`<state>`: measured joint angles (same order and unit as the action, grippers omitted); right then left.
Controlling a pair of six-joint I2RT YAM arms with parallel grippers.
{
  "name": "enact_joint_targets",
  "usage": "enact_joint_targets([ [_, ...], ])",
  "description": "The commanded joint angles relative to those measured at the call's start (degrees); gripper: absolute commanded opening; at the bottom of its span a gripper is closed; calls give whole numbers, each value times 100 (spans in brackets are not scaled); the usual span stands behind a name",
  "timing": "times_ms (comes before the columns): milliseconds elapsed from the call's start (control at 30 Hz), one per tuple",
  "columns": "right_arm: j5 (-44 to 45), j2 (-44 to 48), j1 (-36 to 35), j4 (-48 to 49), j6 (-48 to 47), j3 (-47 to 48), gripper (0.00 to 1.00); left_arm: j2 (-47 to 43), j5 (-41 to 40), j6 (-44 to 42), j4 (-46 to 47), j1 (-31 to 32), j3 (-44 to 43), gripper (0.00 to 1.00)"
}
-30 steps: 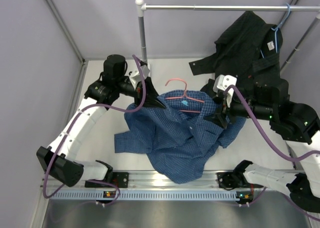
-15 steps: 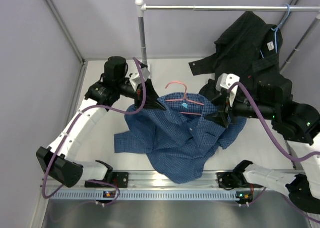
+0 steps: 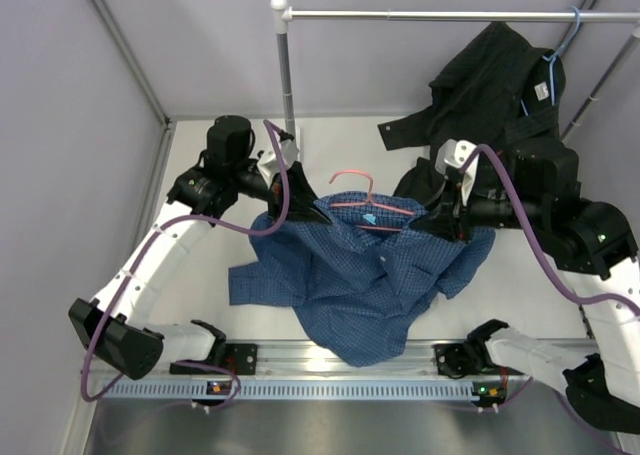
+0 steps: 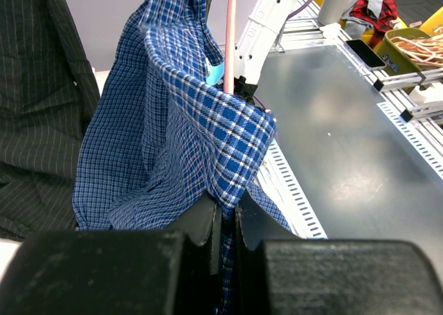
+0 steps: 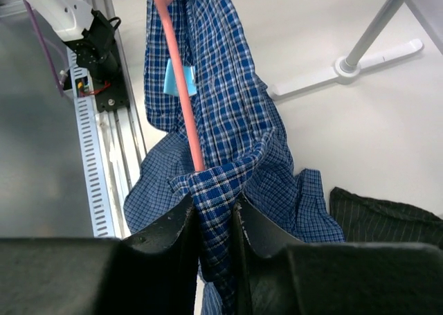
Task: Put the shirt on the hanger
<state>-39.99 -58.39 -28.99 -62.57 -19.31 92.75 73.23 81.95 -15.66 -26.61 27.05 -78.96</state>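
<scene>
The blue checked shirt hangs between my two grippers, its lower part draped on the white table. The pink wire hanger sits inside the collar area with its hook sticking up behind. My left gripper is shut on the shirt's left shoulder fabric, with the pink hanger rising just beyond it. My right gripper is shut on a fold of the shirt at the right shoulder. There the hanger's wire runs into the fabric right above the fingertips. A light blue tag hangs beside the wire.
A black shirt hangs on a light blue hanger from the metal rail at the back right, close behind my right arm. The rail's upright pole stands at the back centre. An aluminium rail lines the near edge.
My right gripper has closed on the shirt's right shoulder. The hanger and collar have barely moved. The left gripper has kept its hold.
</scene>
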Motion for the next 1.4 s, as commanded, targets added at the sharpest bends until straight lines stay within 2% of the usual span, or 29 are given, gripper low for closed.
enact_joint_targets([
  [0,87,441,148,315,24,-195,18,-116,1367,-253,174,29,-32,0],
  [67,271,547,157,429,67,-344,17,-81,1359,-288,165,29,-49,0],
  [200,465,890,166,578,173,-547,21,-72,1358,-297,165,37,-76,0],
  [333,387,1163,227,974,305,-916,8,-81,1367,-341,139,37,-111,0],
  [433,229,1172,280,1115,305,-1110,10,-81,1367,-341,139,46,-137,0],
  [500,158,1093,298,1089,314,-1084,23,-90,1367,-332,147,73,-137,0],
  [533,132,1084,298,1089,296,-1049,40,-90,1367,-341,139,81,-137,0],
  [633,-52,1058,342,1071,331,-926,66,-90,1367,-315,147,90,-129,0],
  [733,-106,1014,412,1027,358,-768,81,-81,1367,-289,165,90,-120,0],
  [800,-71,953,438,1010,340,-750,80,-90,1376,-280,156,99,-111,0],
  [833,-79,926,447,992,332,-732,77,-107,1385,-254,165,108,-102,0],
  [900,-272,786,465,948,261,-706,71,-134,1385,-244,174,108,-85,0],
  [1200,-1353,161,623,640,-2,-407,56,-222,1385,-262,174,152,-32,0],
  [1300,-1459,249,640,649,-99,-521,42,-178,1385,-271,182,152,-49,0],
  [1333,-1442,293,649,649,-178,-591,28,-143,1376,-262,174,152,-67,0],
  [1367,-1424,354,649,658,-213,-626,21,-143,1385,-262,174,152,-84,0],
])
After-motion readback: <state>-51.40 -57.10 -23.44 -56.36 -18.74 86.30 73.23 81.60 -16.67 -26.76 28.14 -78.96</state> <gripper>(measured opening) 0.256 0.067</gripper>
